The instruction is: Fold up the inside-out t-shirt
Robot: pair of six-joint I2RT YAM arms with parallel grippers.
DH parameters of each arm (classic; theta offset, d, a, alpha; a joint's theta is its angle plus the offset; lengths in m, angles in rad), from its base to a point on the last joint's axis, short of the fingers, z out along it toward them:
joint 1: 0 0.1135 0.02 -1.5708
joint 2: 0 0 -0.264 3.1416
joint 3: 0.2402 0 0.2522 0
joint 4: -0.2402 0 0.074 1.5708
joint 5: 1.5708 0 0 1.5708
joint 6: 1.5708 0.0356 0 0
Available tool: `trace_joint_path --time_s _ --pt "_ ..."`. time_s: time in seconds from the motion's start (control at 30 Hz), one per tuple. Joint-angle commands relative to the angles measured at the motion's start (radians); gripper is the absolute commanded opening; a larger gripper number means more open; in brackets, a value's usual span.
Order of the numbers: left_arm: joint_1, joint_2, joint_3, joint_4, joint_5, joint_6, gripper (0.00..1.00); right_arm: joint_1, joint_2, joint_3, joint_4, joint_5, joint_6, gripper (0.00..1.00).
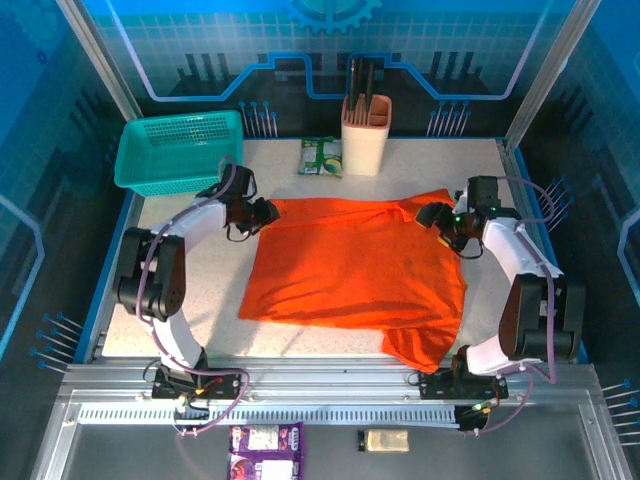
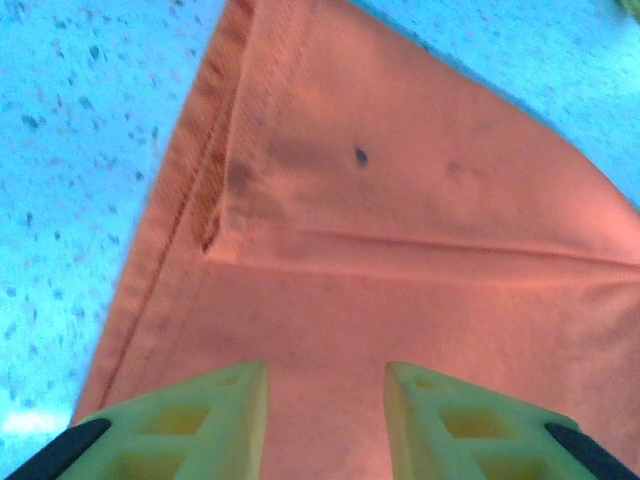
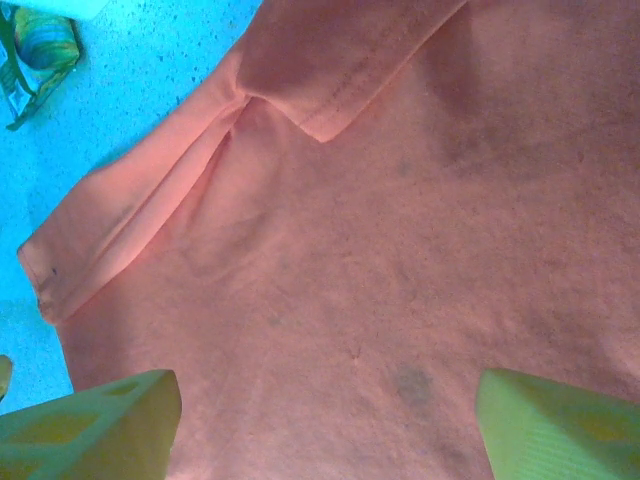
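Two grippers, top view: left gripper [image 1: 262, 212] at the upper left corner of the t-shirt [image 1: 355, 265], right gripper [image 1: 432, 215] at its upper right; the shirt lies spread mid-frame, a sleeve [image 1: 425, 345] at lower right.
Left wrist view: fingers parted, nothing pinched; a stitched hem [image 2: 215, 170] of soft orange knit lies on the speckled table [image 2: 70, 150].
Right wrist view: fingers wide apart over faintly wrinkled, floppy cloth.
Step in hand: I'd pinch both corners through both layers, then lift evenly.
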Motion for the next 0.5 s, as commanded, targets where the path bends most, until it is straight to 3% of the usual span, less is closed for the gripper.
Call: trace_joint_path --time_s 0.0,0.47 --pt "0.005 0.065 0.068 -0.086 -0.070 0.010 0.35 -0.031 0.035 0.041 -0.015 -0.020 -0.021 0.78" --pt "0.010 0.166 0.128 -0.119 -0.083 -0.027 0.33 -0.062 0.021 0.014 0.008 -0.026 -0.004 0.78"
